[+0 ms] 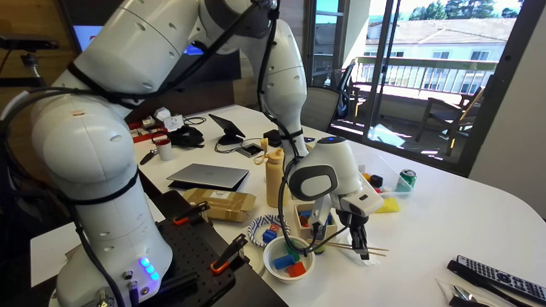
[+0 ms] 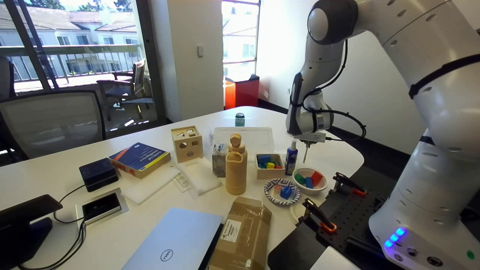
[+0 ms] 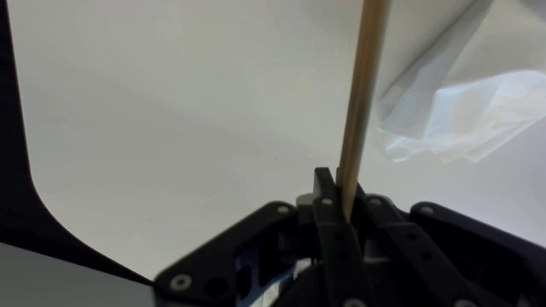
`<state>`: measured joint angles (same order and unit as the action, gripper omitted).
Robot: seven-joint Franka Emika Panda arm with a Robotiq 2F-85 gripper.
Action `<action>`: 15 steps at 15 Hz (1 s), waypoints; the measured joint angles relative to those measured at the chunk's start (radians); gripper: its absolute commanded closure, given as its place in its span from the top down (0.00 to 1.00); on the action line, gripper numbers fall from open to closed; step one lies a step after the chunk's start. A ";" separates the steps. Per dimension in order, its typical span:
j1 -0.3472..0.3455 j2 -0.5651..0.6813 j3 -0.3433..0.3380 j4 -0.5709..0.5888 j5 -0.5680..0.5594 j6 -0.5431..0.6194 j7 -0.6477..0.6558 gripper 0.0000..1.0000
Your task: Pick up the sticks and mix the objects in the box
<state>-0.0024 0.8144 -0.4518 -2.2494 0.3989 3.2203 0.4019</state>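
"What's in your grip?"

"My black two-fingered gripper [image 3: 342,181] pinches the thin, straight, wood-brown sticks [image 3: 362,98], near but outside the round, plain-rimmed white bowl [image 1: 281,278]."

"How would you stir?"

"I'd tip their ends down inside the rim, then circle slowly; anything that slim could twist between the fingers. I expect the smooth blue cylinder [image 1: 284,262] in there to roll, while the angular red block [image 1: 296,269] may need a nudge."

"And the crumpled, translucent sheet [image 3: 460,106]?"

"Glossy and thin; I'd steer clear."
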 measured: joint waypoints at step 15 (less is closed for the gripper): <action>0.023 0.058 -0.066 0.144 -0.101 -0.311 0.001 0.02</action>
<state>0.0204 0.8728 -0.5175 -2.1057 0.2975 2.9092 0.4030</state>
